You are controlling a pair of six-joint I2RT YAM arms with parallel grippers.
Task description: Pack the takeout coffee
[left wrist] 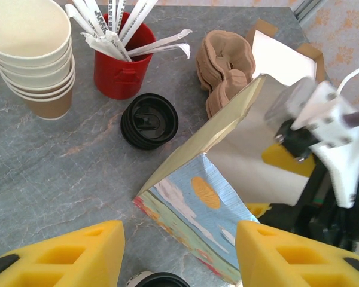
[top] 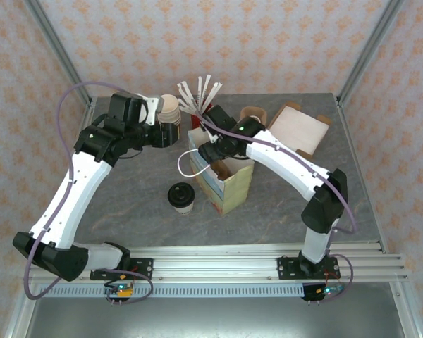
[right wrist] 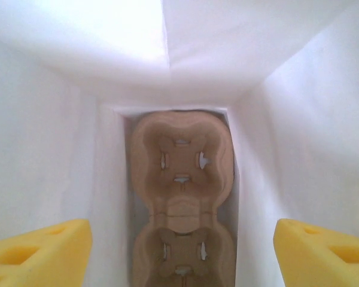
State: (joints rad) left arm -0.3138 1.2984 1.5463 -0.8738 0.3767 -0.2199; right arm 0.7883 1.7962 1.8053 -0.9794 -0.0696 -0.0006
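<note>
Left gripper [left wrist: 179, 254] jaws apart, gripping nothing; printed paper bag [left wrist: 197, 206] just ahead, mouth open, right arm [left wrist: 332, 128] at its mouth; black lid of the takeout coffee [left wrist: 161, 279] at bottom edge; behind on the table: stack of lidless cups [left wrist: 33, 57], red cup [left wrist: 119, 69] holding wrapped stirrers [left wrist: 116, 24], loose black lids [left wrist: 149, 121], brown pulp carriers [left wrist: 227, 69]

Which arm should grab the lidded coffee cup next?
Probably left: the left gripper is open and empty with the takeout coffee close by, while the right gripper sits inside the paper bag.

Grey table [top: 127, 204] bears takeout coffee [top: 181, 198], paper bag [top: 234, 191], cup stack [left wrist: 33, 60], loose lids [left wrist: 149, 121].
</note>
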